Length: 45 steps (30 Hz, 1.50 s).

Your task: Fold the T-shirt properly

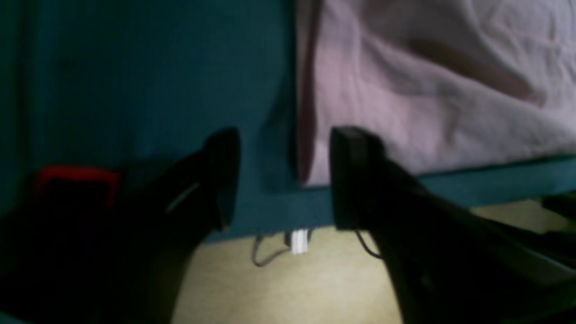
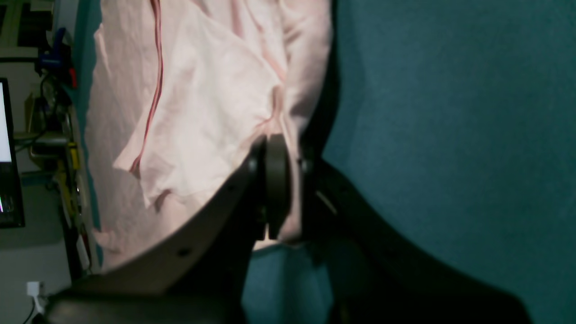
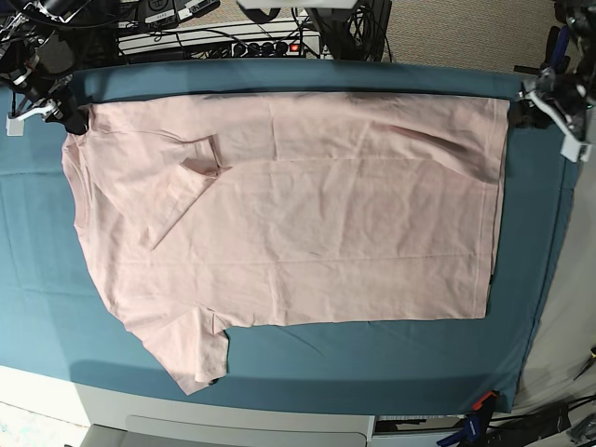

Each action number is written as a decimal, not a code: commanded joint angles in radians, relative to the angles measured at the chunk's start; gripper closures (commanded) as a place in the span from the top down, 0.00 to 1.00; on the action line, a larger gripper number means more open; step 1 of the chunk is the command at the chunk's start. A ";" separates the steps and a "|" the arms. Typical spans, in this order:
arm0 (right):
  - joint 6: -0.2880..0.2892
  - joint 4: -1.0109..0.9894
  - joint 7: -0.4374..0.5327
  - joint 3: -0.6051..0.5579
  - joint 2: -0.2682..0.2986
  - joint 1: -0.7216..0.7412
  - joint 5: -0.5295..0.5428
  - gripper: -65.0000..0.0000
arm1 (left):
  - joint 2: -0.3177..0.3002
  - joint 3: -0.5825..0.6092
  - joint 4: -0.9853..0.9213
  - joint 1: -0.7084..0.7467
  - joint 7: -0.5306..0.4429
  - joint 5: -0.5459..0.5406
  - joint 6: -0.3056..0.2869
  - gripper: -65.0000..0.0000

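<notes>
The pale pink T-shirt (image 3: 307,214) lies spread flat on the teal table cloth (image 3: 37,279), neck to the left and hem to the right. No print shows. The far sleeve (image 3: 191,172) is folded inward; the near sleeve (image 3: 186,349) lies out. My right gripper (image 3: 67,118) is at the far left corner, shut on a fold of the shirt's edge (image 2: 292,198); the shirt (image 2: 202,90) stretches away from it. My left gripper (image 1: 283,180) is open at the far right hem corner (image 1: 315,171), its fingers (image 1: 351,180) on either side of the shirt's edge (image 3: 503,107).
The table's far edge runs right behind both grippers, with a power strip and cables (image 3: 233,42) beyond it. A monitor (image 2: 4,148) and clutter stand off the table. Clamps (image 3: 480,410) sit at the near right corner.
</notes>
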 commanded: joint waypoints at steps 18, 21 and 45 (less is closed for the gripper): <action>0.011 0.011 -0.008 0.003 0.034 0.000 0.036 0.00 | 0.017 0.187 -0.028 -0.022 0.039 -0.046 -0.033 0.00; 0.017 0.031 -0.008 0.003 0.046 -0.012 0.047 0.00 | -0.001 0.187 -0.028 -0.020 0.039 -0.032 -0.033 0.00; 0.029 0.190 -0.008 0.005 0.053 -0.172 0.031 0.00 | -0.017 0.187 -0.015 0.085 0.066 -0.028 -0.041 0.00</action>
